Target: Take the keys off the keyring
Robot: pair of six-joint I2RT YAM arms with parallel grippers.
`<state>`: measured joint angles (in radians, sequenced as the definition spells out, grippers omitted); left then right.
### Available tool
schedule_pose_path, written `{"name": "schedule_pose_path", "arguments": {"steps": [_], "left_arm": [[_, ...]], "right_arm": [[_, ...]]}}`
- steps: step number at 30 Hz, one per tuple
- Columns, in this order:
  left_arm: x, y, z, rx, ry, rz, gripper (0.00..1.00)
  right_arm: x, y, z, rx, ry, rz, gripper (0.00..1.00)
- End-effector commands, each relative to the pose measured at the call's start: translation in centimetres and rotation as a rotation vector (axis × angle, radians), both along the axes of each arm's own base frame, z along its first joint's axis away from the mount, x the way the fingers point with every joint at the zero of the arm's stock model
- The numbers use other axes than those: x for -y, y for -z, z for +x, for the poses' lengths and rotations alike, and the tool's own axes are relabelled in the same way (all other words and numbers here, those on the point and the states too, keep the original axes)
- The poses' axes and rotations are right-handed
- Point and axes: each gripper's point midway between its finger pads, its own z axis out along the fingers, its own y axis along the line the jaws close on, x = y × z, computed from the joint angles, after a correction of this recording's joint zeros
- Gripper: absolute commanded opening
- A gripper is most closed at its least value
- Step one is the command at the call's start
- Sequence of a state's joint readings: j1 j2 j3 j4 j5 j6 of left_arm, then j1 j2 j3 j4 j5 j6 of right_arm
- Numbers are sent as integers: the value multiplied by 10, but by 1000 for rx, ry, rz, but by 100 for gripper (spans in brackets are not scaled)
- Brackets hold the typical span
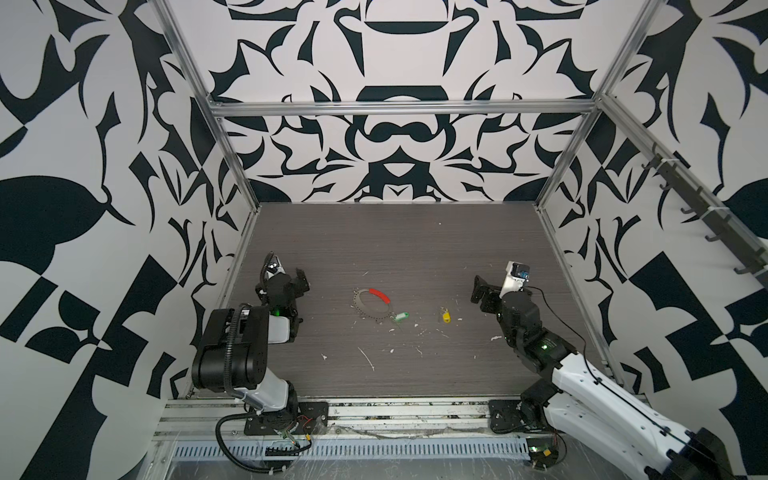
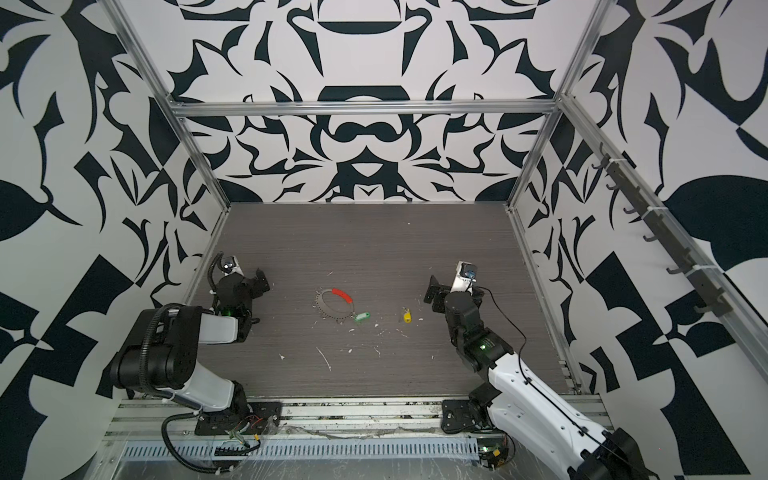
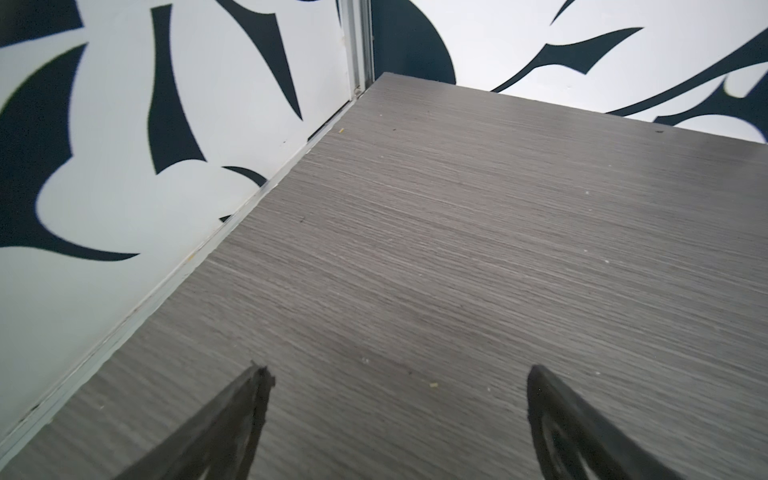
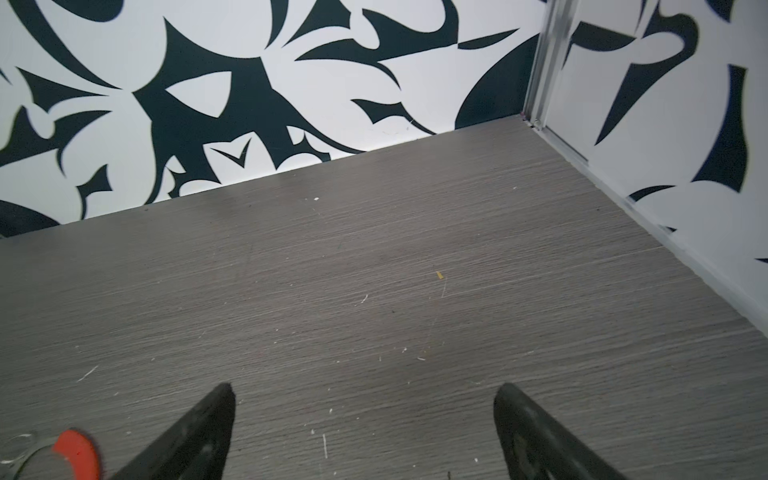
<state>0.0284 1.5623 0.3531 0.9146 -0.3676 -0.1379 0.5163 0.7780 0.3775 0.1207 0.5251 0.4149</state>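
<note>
- The keyring [image 1: 379,294], a large thin grey hoop with one red arc, lies flat on the grey wood-grain surface [image 1: 374,241] between the arms.
- The green key [image 1: 401,316], a small white-faced tag, touches the hoop's edge on the side of the right gripper [image 1: 480,289]. We judge that arm the nearer.
- The yellow key [image 1: 445,316], a small tag, lies apart from the hoop.
- The left gripper [image 1: 300,281] and its partner both gape wide and empty.

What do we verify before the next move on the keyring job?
1. left end effector open and empty: ok.
2. right end effector open and empty: ok.
3. yellow key off the keyring: ok, it lies apart.
4. green key off the keyring: cannot tell, it lies right at the rim.
5. both arms clear of the keyring: ok.
</note>
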Motion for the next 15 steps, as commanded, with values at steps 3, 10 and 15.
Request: {"name": "schedule_pose_path", "arguments": {"steps": [3,10,15], "left_arm": [[3,-13,5,57,19,0,99],[3,-13,5,61,18,-1,99],[3,-14,5,65,19,0,99]], "right_arm": [[27,-41,21,196,170,-149,99],[63,-6,53,113,199,-355,99],[79,43,65,8,176,-346,99]]}}
